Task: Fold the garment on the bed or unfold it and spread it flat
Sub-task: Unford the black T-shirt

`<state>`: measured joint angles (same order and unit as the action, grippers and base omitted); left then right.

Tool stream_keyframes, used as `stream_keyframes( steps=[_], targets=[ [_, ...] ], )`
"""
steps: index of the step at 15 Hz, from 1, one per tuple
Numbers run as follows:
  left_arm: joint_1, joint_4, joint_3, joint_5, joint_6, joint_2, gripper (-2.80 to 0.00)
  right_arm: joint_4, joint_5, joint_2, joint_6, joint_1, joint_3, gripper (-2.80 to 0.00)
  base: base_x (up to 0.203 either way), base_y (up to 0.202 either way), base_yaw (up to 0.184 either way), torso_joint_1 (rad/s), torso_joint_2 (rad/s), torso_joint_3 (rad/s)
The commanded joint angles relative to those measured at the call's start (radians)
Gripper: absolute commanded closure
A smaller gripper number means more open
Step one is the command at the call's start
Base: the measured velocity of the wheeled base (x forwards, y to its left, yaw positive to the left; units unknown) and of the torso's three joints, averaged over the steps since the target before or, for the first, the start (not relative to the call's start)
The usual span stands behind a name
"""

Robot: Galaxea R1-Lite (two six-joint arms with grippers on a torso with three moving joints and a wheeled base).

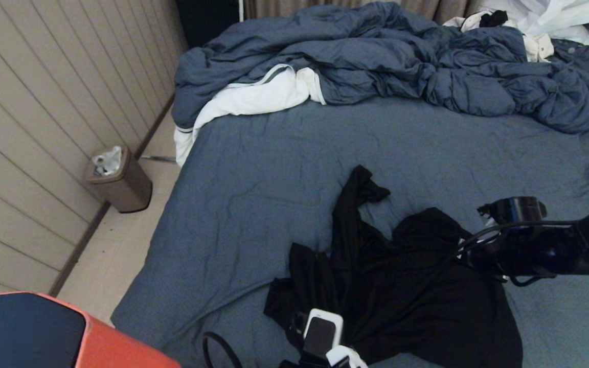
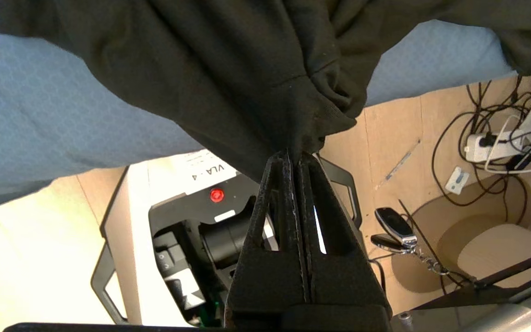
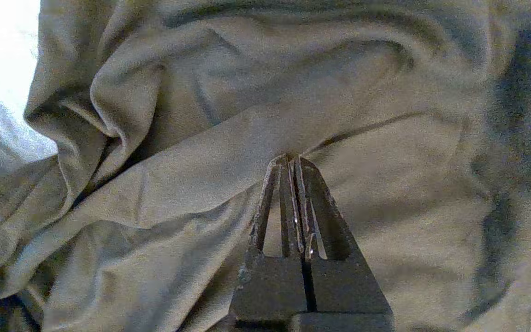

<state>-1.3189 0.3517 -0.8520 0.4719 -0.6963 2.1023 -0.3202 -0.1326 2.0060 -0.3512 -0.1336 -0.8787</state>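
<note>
Fabric is pinched in both sets of jaws: the left gripper (image 2: 294, 159) is clenched on a bunched hem or edge of the garment (image 1: 417, 286), the right gripper (image 3: 292, 161) clamped on a fold that spreads out ahead of its tips. Spreading it well likely means drawing the two grips apart evenly, low over the bed (image 1: 274, 168). Crumpled, black and soft, the shirt shows no print.
</note>
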Motion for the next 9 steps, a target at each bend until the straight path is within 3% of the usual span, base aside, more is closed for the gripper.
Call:
stream_keyframes(
  steps=[1,2,9],
  targets=[
    [-0.002,0.003,0.027,0.004,-0.009,0.024,0.0,-0.002,-0.001,0.002,0.001,0.0,0.001,0.0,0.0,0.0,0.0,0.0,0.0,0.0],
    [-0.003,0.004,0.039,0.005,-0.009,0.022,-2.8,-0.002,-0.001,0.004,0.001,0.0,0.001,0.0,0.0,0.0,0.0,0.0,0.0,0.0],
    [0.013,0.001,0.005,0.03,-0.01,-0.058,-2.8,-0.002,0.001,0.004,0.001,0.0,0.003,0.0,0.0,0.0,0.0,0.0,0.0,0.0]
  ],
)
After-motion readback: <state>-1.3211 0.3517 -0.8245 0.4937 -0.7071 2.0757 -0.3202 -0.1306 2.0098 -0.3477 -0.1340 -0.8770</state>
